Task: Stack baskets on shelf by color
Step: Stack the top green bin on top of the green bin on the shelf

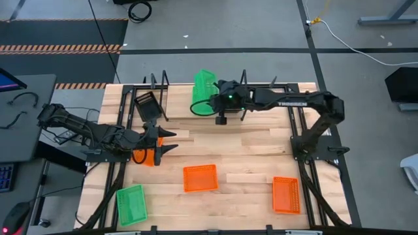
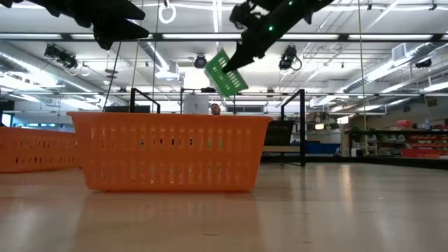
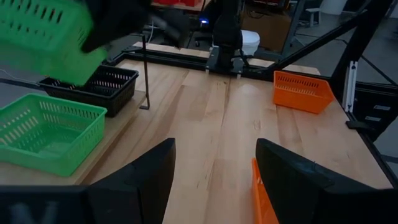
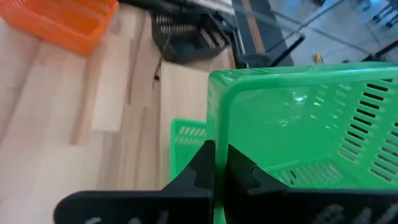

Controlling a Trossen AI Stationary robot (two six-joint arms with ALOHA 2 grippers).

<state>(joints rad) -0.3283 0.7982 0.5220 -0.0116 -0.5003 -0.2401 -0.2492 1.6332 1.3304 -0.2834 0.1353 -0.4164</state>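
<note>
Tabletop (image 1: 248,156): pale wood planks carrying the baskets, with the shelf (image 1: 157,88) along its far edge.
Right gripper (image 4: 214,171): clamped on one wall of a green basket (image 1: 204,91), held tilted above the shelf, probably to stack it on the green basket (image 3: 46,134) already lying there.
Black basket (image 1: 146,103): left of the shelf, nearer the far left corner.
Left gripper (image 1: 166,140): fingers spread, empty, near the left edge over an orange basket (image 1: 151,156), likely readying a grasp.
Waiting: orange baskets (image 1: 200,177) and another green one (image 1: 130,204) toward the near edge.
</note>
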